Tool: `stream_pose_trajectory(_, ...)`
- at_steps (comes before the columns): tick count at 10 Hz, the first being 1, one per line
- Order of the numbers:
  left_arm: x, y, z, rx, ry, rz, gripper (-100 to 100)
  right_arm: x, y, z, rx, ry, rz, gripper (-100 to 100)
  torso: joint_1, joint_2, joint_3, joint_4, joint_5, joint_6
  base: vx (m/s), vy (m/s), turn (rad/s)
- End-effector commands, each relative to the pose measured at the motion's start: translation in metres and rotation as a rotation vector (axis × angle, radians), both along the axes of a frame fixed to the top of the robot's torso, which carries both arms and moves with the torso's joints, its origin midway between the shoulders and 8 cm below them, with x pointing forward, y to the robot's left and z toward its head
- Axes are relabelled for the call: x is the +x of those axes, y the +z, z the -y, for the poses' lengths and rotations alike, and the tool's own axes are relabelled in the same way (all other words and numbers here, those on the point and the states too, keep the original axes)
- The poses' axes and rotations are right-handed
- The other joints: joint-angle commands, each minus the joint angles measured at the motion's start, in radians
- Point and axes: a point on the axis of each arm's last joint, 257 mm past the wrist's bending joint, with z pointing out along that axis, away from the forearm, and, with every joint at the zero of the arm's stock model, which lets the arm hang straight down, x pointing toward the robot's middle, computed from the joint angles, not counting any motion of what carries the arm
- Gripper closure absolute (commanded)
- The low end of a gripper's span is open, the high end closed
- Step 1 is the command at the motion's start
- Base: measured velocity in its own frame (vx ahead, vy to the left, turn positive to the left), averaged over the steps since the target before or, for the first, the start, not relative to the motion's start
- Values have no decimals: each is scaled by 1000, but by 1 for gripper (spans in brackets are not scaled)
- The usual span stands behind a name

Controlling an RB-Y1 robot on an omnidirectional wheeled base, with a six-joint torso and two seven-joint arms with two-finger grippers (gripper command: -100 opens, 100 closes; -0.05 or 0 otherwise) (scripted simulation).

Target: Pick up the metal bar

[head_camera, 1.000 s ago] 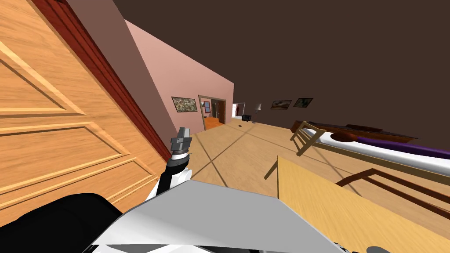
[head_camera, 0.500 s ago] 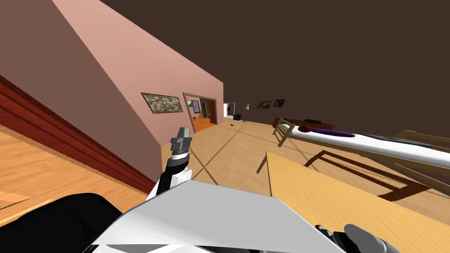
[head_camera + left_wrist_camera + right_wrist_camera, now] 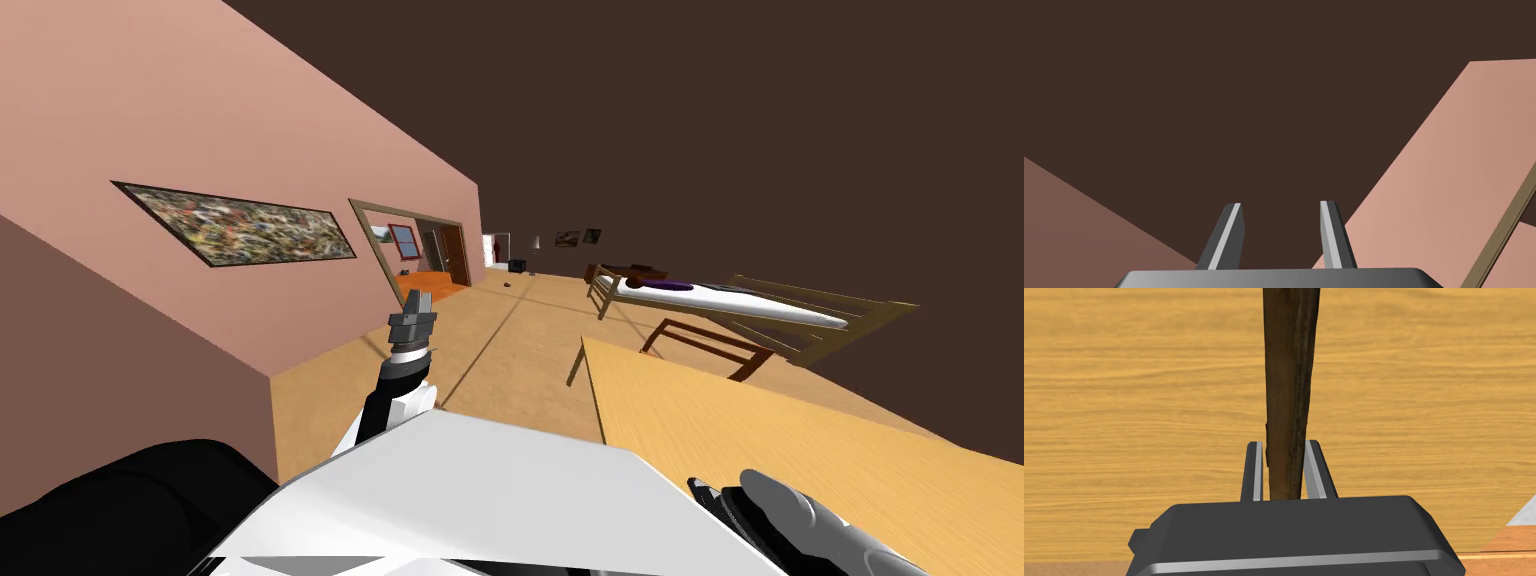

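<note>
A long, dark brown, rusty-looking bar (image 3: 1289, 363) stands between the fingers (image 3: 1255, 468) of my right gripper (image 3: 1284, 443), which is shut on its lower end. Behind the bar lies a light wooden tabletop (image 3: 1124, 388). In the head view the same table (image 3: 760, 440) sits at the right, with my right forearm (image 3: 800, 520) low beside it. My left gripper (image 3: 415, 300) is raised in front of me, left of the table; its fingers (image 3: 1234, 225) stand apart with nothing between them.
A pink wall with a long painting (image 3: 240, 220) runs along the left, ending at a doorway (image 3: 410, 250). Wooden floor (image 3: 520, 340) stretches ahead. A bed with a white mattress (image 3: 720, 295) and a dark wooden frame (image 3: 705, 345) stand beyond the table.
My whole view has swung: the wooden door slid out on the left, the painting moved left and the bed came nearer the middle. My right forearm has risen into the bottom right corner.
</note>
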Motion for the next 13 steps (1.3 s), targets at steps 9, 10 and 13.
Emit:
stream_pose_trajectory(9,0,0,0,0,0,0,0,67,15,-27,-21,368,27,100,0,2,1,0,1,-1,130,42,-352)
stream_pose_trajectory(10,0,0,0,0,0,0,0,65,15,-23,-37,394,16,100,3,0,0,0,1,-2,155,94,-424)
stream_pose_trajectory(13,0,0,0,0,0,0,0,85,22,-27,-58,505,23,100,2,-1,0,0,1,-2,125,66,-383)
